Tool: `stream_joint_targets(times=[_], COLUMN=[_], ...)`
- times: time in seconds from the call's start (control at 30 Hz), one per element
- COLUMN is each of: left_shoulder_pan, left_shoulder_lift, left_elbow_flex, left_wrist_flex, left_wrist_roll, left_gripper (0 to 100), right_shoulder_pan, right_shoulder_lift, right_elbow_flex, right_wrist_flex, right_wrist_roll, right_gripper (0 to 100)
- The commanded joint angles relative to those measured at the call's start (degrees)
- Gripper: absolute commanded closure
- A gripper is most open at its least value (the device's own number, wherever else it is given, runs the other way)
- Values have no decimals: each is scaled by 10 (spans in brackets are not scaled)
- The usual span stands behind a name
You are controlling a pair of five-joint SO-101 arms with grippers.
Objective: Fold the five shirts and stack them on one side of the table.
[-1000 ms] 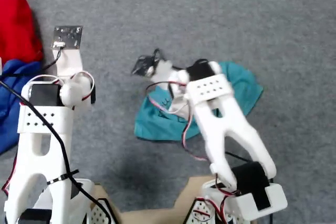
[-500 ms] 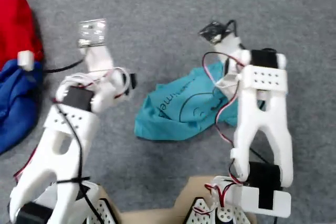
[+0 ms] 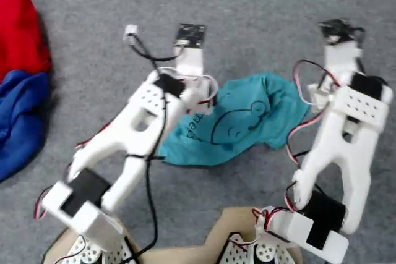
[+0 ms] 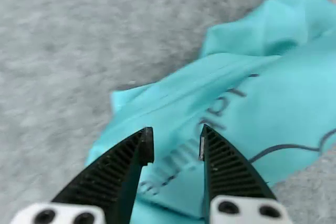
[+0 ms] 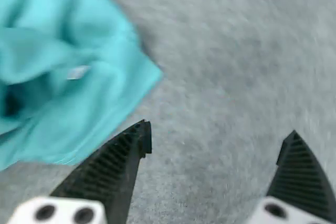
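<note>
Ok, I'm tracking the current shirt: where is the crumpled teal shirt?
High view: the crumpled teal shirt lies mid-table on the grey felt, left gripper over its printed edge, right gripper off its other side.

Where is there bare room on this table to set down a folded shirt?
Bare table runs along the far edge, from the red shirt to the right corner; also between the blue shirt and the left arm. Crowded at centre: the teal shirt, left end effector over it, right end effector beside it.
</note>
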Motion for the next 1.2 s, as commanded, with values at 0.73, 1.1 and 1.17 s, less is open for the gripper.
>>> stream_joint_targets(times=[0.73,1.1,1.17], left_shoulder_pan=[-56,-251,-280], left_shoulder_lift=[211,211,211], left_elbow_flex=[-194,-244,-251], left_wrist_flex=[183,297,314], left_wrist_roll=[1,-40,-53], left_gripper=[981,981,981], right_shoulder_pan=[59,9,-1], right_shoulder_lift=[-19,63,77], right_elbow_flex=[116,92,85], right_wrist_flex=[-156,-151,-150], right_wrist_roll=[-66,-66,-66], right_gripper=[620,620,620])
